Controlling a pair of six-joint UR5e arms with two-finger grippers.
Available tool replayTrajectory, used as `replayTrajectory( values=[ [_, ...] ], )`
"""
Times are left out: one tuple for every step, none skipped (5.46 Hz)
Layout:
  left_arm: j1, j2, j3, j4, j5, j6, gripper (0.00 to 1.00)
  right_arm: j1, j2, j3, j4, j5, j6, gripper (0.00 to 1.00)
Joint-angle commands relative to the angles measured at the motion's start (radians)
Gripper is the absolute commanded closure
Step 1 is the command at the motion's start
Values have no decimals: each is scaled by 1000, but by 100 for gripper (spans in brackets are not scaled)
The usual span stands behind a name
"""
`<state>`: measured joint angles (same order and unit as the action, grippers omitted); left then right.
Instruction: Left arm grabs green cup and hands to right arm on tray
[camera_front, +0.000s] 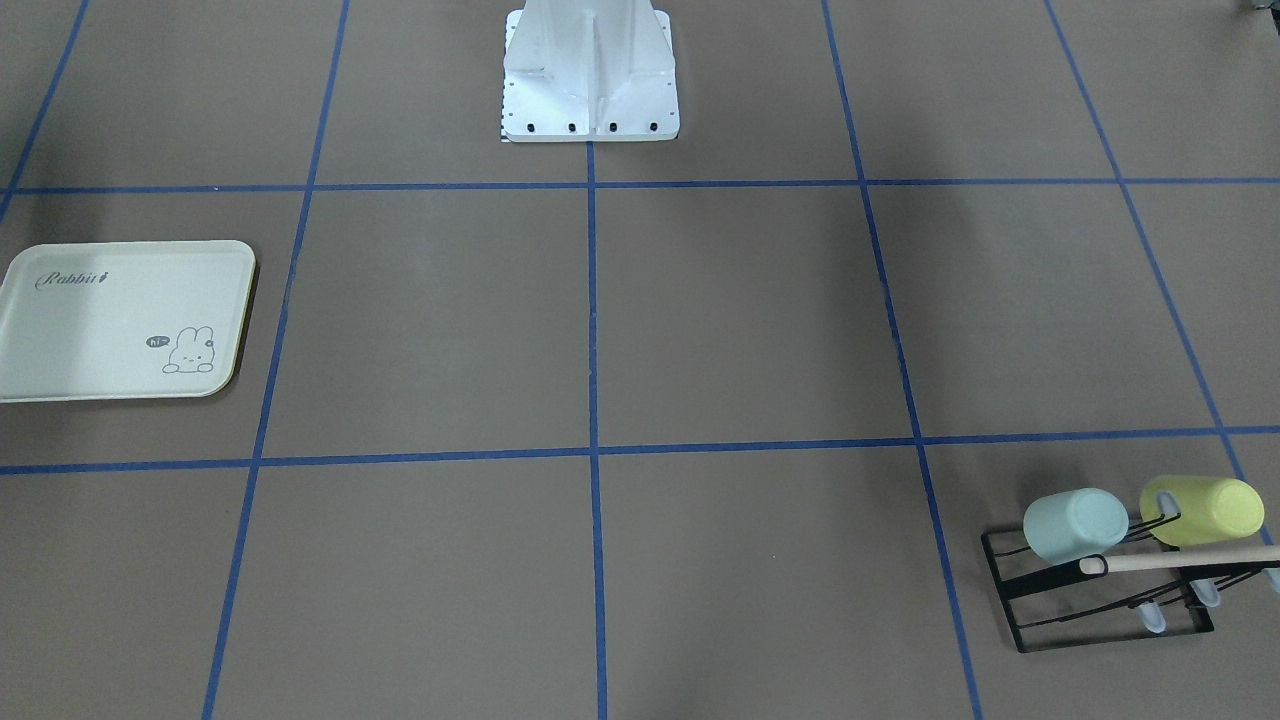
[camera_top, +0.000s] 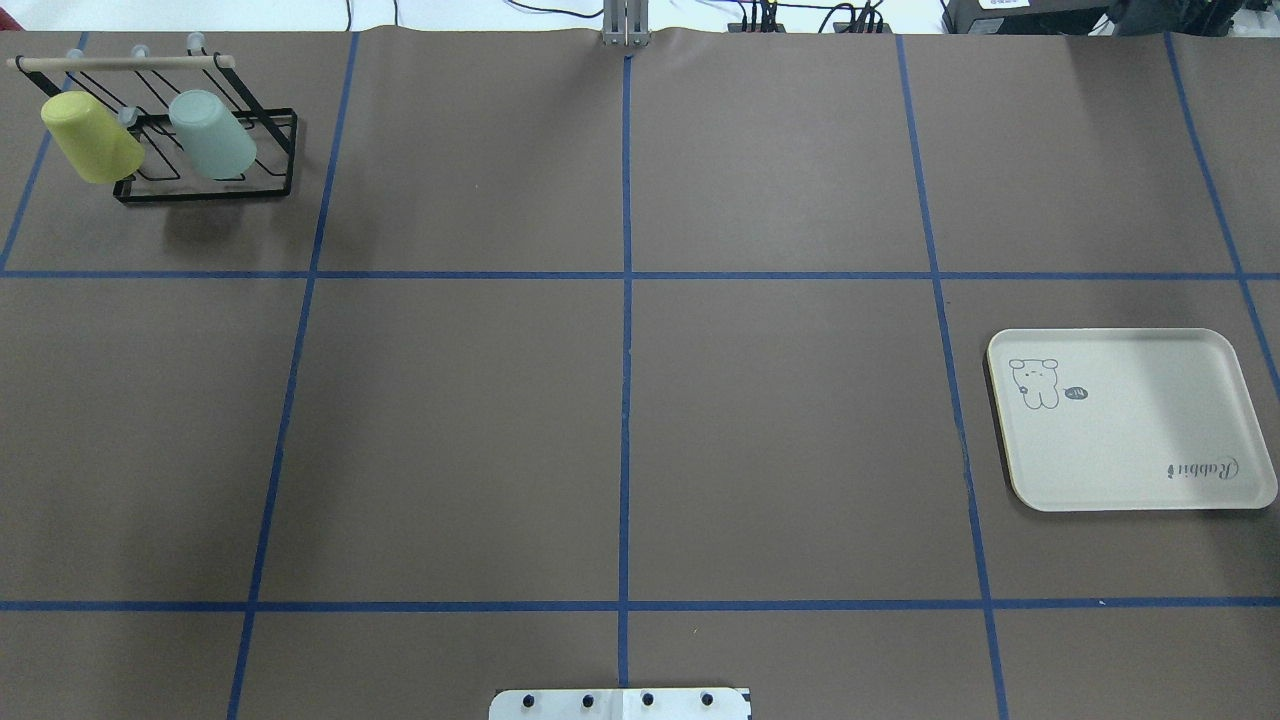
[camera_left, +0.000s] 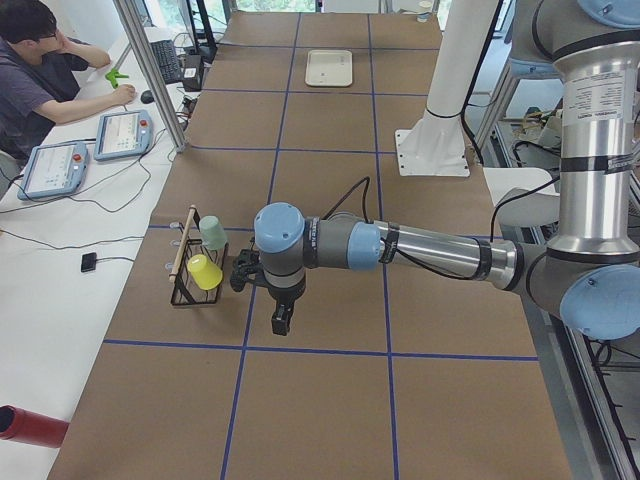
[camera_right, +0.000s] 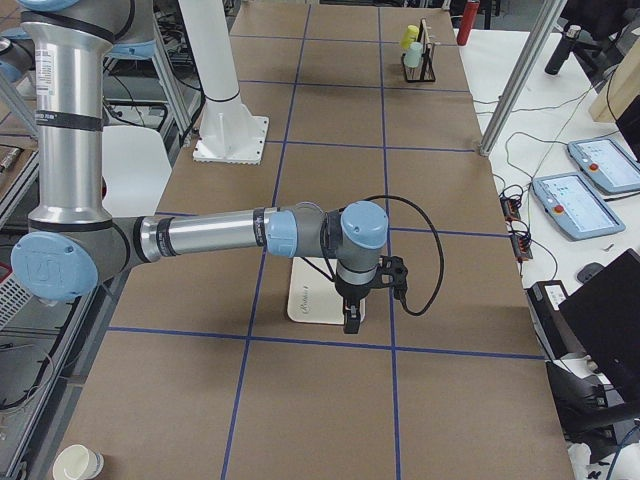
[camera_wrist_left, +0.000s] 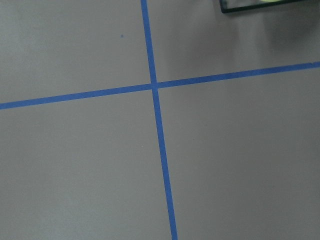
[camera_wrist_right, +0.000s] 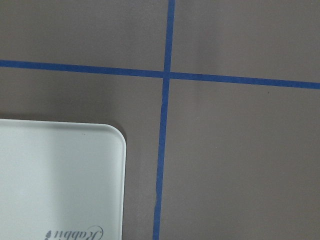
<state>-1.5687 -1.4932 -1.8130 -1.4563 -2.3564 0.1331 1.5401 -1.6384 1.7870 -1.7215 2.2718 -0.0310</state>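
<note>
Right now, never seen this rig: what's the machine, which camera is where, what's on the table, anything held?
Two robot arms share one table. Two cameras look down on it, one behind the robot, one facing it; two look along it from the ends; two sit on the wrists. A black wire rack holds the green cup and a yellow cup. The tray lies empty at the other end. The left arm's fingers hang near the rack, the right arm's fingers by the tray. Both cups sit racked, so nothing is held.

Brown table (camera_top: 780, 400) (blue tape grid (camera_top: 626, 400)), cream tray (camera_top: 1140, 460), black rack (camera_top: 200, 196)
</note>
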Motion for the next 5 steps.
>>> replayTrajectory(
  values=[
    [1, 7, 3, -1, 6, 8, 0, 0, -3, 9, 35, 5, 2, 0],
    [1, 8, -8, -4, 11, 5, 0, 0, -3, 17, 36, 5, 2, 0],
    [2, -10, -5, -13, 60, 0, 0, 0, -1, 25, 36, 12, 5, 0],
    [1, -12, -38, -13, 72, 0, 0, 0, -6, 29, 36, 78, 5, 0],
    [1, -33, -34, -42, 69, 2, 0, 0, -5, 29, 36, 92, 8, 0]
  ],
)
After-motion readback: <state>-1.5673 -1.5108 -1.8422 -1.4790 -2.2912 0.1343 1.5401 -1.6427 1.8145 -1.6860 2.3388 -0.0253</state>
